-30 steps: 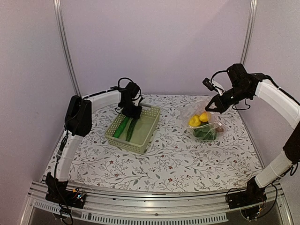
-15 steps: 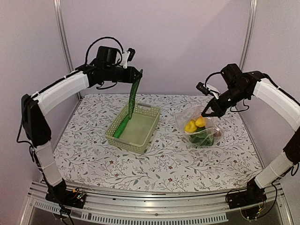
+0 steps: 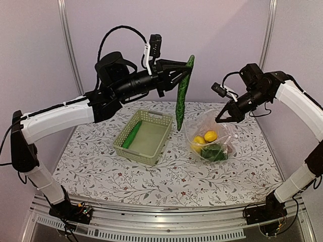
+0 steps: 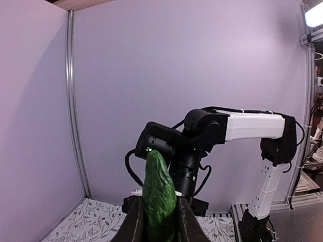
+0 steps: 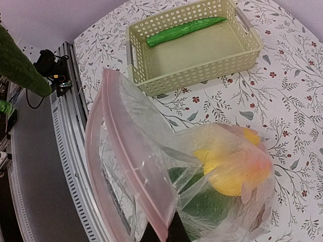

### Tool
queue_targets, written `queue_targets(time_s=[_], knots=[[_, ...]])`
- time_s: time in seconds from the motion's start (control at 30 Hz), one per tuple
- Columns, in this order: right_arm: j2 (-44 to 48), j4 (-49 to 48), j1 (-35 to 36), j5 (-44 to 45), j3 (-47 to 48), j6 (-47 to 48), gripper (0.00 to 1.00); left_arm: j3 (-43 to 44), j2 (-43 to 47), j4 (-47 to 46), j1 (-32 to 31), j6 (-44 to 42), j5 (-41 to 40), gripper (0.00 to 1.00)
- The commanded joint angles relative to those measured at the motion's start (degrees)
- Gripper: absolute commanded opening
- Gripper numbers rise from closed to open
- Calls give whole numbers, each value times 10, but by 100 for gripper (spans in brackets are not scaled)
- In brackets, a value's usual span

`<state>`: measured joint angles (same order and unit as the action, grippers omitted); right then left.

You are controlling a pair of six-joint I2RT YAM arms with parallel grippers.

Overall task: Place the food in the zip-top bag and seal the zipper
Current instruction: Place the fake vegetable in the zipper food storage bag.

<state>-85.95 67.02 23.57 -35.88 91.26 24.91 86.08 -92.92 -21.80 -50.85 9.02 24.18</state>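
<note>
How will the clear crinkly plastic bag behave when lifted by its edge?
Probably floppy: the clear crinkly plastic bag creases and sags beneath the right gripper pinching its edge. Likely bottom-heavy and swingy, because the yellow and green toy food sits bunched low.

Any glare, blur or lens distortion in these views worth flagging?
Top external: soft, even light with a lilac cast, faint shadows, sharp throughout. Left wrist: wide-angle bowing of the frame post, blown-out light at top right, cucumber slightly soft so close to the lens. Right wrist: the crinkled zip-top bag film hazes the food inside; basket crisp.
</note>
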Motion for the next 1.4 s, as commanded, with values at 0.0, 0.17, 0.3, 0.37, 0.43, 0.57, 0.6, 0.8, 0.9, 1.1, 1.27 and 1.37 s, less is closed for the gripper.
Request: queue_targets(time_s=[0.0, 0.17, 0.3, 0.37, 0.43, 0.57, 0.6, 0.8, 0.9, 1.1, 1.27, 1.37], knots=[[-2, 16, 4, -53, 23, 8, 1, 2, -37, -149, -35, -34, 29, 0], [1, 20, 4, -62, 22, 8, 1, 41, -98, -206, -54, -33, 50, 0], [7, 22, 4, -68, 20, 8, 1, 58, -152, -255, -61, -43, 68, 0], [8, 22, 4, -68, 20, 8, 1, 63, -175, -277, -64, -48, 71, 0], [9, 21, 4, -65, 21, 8, 1, 65, -196, -295, -66, -52, 77, 0], [12, 17, 4, -58, 25, 6, 1, 49, -227, -357, -69, -62, 75, 0], [12, 16, 4, -59, 28, 4, 1, 41, -234, -379, -72, -68, 68, 0], [3, 17, 4, -65, 49, -1, 1, -16, -291, -549, -96, -102, -60, 0], [-1, 15, 4, -65, 56, -4, 0, -29, -324, -610, -113, -148, -144, 0], [-4, 6, 1, -45, 61, -10, 0, -42, -350, -620, -138, -156, -232, 30], [-11, -4, -8, -35, 61, -16, 0, -55, -321, -621, -145, -136, -271, 69], [-20, -10, -13, -31, 67, -21, 0, -56, -297, -619, -146, -137, -283, 82]])
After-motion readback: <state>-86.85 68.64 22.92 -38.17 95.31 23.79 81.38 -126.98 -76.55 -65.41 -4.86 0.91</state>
